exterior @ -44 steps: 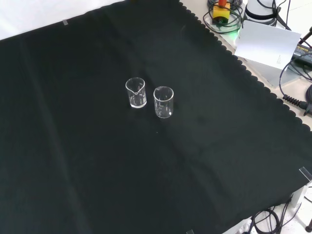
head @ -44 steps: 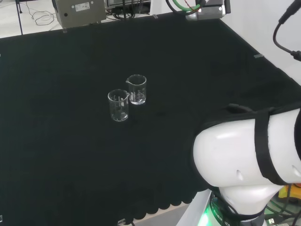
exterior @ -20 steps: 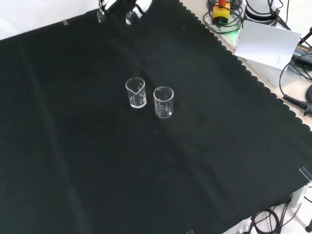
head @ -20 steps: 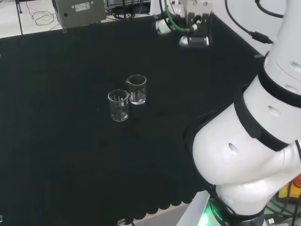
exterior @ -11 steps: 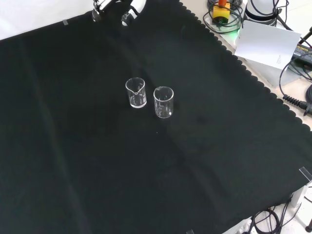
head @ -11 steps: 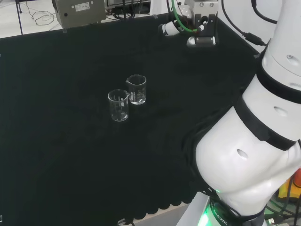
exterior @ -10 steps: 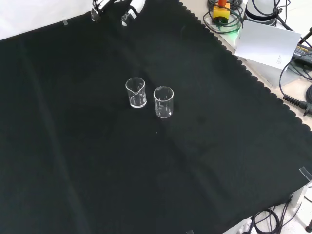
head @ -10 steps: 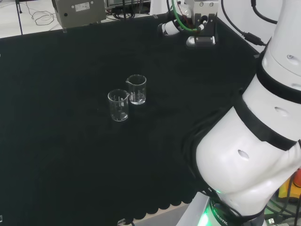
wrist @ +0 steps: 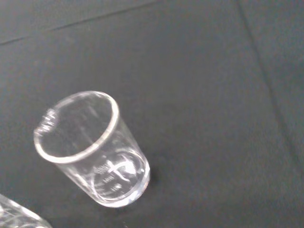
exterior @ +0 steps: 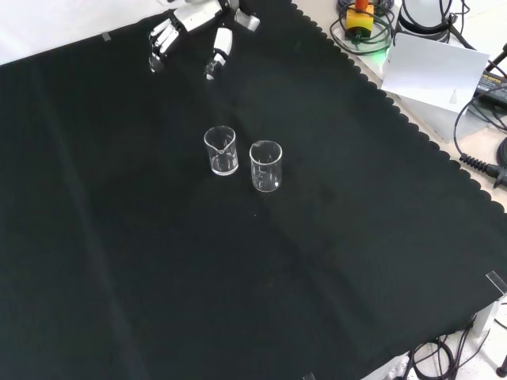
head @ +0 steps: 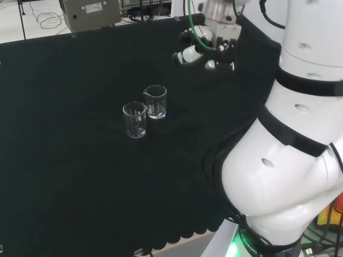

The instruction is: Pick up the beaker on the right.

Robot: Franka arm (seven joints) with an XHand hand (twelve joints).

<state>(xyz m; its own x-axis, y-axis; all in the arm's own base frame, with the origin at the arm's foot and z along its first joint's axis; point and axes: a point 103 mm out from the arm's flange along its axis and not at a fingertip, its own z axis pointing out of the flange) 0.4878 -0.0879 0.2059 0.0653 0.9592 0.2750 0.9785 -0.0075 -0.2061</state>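
Two clear glass beakers stand close together in the middle of the black cloth. In the head view the spouted beaker (head: 156, 101) is to the right and a little farther off than the other beaker (head: 135, 120). In the front view the spouted beaker (exterior: 221, 150) is on the left and the other beaker (exterior: 266, 165) on the right. My hand (head: 199, 48) hovers above the cloth to the right of both in the head view, apart from them. In the front view the hand (exterior: 196, 17) is open, its fingers (exterior: 163, 36) spread and holding nothing. The wrist view shows one beaker (wrist: 92, 147) upright.
The arm's white links (head: 289, 155) take up the right of the head view. A grey box (head: 90, 12) and cables lie beyond the cloth's far edge. In the front view a white card (exterior: 434, 70) and cables sit past the scalloped cloth edge (exterior: 396, 111) at the right.
The hand has come down and moved toward the beakers, left in the head view and lower in the front view. The beakers have not moved.
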